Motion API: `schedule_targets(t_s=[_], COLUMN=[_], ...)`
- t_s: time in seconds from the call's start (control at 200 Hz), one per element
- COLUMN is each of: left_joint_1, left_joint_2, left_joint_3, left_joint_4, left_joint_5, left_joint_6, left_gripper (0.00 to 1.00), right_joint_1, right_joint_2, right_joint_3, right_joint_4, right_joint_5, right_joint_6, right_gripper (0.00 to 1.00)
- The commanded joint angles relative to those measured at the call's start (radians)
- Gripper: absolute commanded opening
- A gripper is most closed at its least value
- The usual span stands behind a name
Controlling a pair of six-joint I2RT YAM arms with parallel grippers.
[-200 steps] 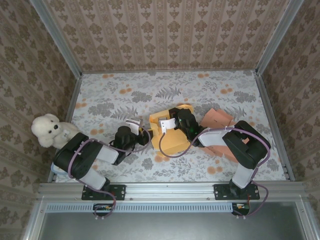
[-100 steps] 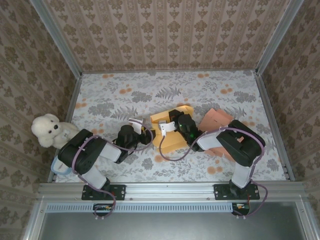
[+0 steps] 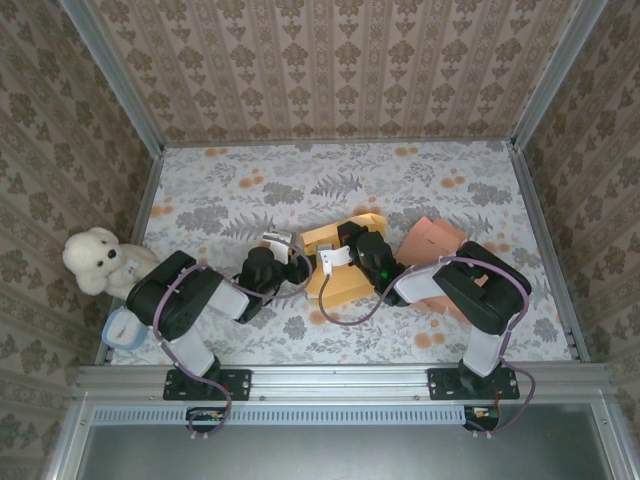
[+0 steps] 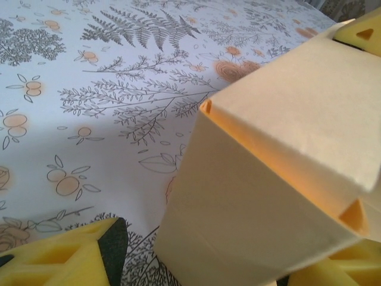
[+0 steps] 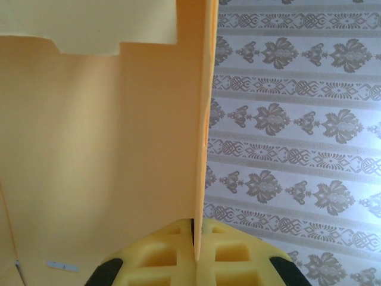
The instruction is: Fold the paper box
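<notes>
Precariously, the right gripper point(image 5: 195, 253) pinched one upright wall of the yellow paper box point(image 3: 345, 272) at centre frame, while the left gripper point(image 3: 298, 268) stood open around a corner. A hard push there risked buckling the thin panel or slipping it from the pinch.

We saw that the paper box point(image 4: 268, 179) was smooth, matt card with sharp folds. The pads point(image 5: 149, 262) looked like soft, spongy foam, and the table cover point(image 4: 89, 77) was flat and not shiny. The teddy bear point(image 3: 95, 258) was fluffy, and the frame rail point(image 3: 330, 380) was dull metal.
</notes>
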Motion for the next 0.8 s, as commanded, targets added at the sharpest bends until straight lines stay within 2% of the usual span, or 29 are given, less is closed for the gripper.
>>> schedule_targets(t_s=[0.0, 0.27, 0.445, 0.605, 0.795], left_joint_1=[-0.008, -0.032, -0.054, -0.080, -0.108], left_joint_2=[0.033, 0.098, 0.122, 0.117, 0.099], left_joint_3=[0.026, 0.051, 0.057, 0.061, 0.091], left_joint_4=[0.099, 0.119, 0.113, 0.076, -0.013], left_joint_5=[-0.064, -0.184, -0.283, -0.433, -0.596], left_joint_6=[0.026, 0.028, 0.033, 0.032, 0.028], left_gripper=[0.66, 0.59, 0.46, 0.27, 0.13], right_joint_1=[0.013, 0.013, 0.012, 0.012, 0.013], right_joint_2=[-0.016, -0.018, -0.015, -0.012, -0.015], right_joint_3=[-0.020, -0.017, -0.015, -0.011, -0.006], right_joint_4=[-0.085, -0.100, -0.103, -0.110, -0.116], right_joint_5=[-0.034, -0.031, -0.030, -0.024, -0.017], right_joint_6=[0.016, 0.028, 0.034, 0.040, 0.065], right_gripper=[0.00, 0.00, 0.00, 0.00, 0.00])
